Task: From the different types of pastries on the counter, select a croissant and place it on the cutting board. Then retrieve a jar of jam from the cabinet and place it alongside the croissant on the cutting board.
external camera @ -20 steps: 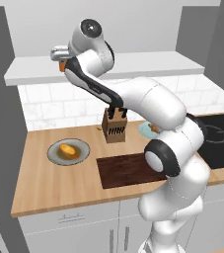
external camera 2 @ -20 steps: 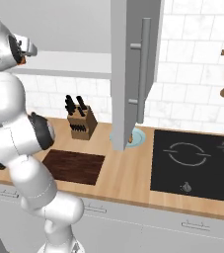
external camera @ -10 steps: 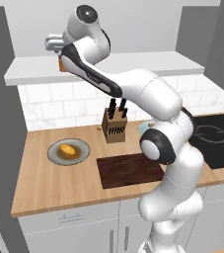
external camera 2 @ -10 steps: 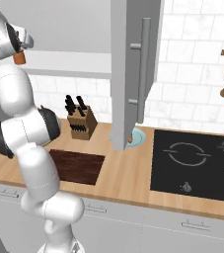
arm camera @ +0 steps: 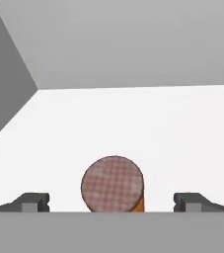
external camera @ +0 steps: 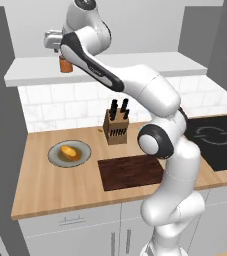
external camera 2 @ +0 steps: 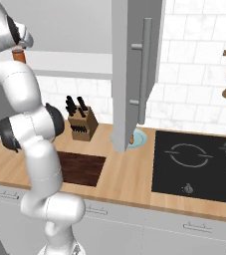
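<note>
Reaching high up to the white shelf (external camera: 135, 64), with the gripper (arm camera: 111, 201) hanging right over the jar of jam (arm camera: 112, 184). Standing wide open – one dark finger (arm camera: 32, 201) on each side of the jar, not touching it, nothing held. Looking straight down on the round brown lid, with a bit of orange peeking out under it. Showing the jar in the left base view as a small orange thing sitting on the shelf, just under the hand. Showing it in the right base view too, up by the arm's top end. Sitting down below on the wooden counter (external camera: 45, 190) – a dark brown cutting board (external camera: 130, 172), flat and bare. Lying to the left of the board, a grey plate (external camera: 69, 153) with a round yellow bun (external camera: 69, 151) on it. Standing behind the board, near the tiled wall, a knife block (external camera: 116, 127) with black handles poking up. Resting farther right, a pale blue plate (external camera 2: 140, 138) partly hidden behind a tall grey panel (external camera 2: 134, 69), with a small brown bit on it – too hidden to tell what. Sitting at the right end, a black stove top (external camera 2: 199, 164).
</note>
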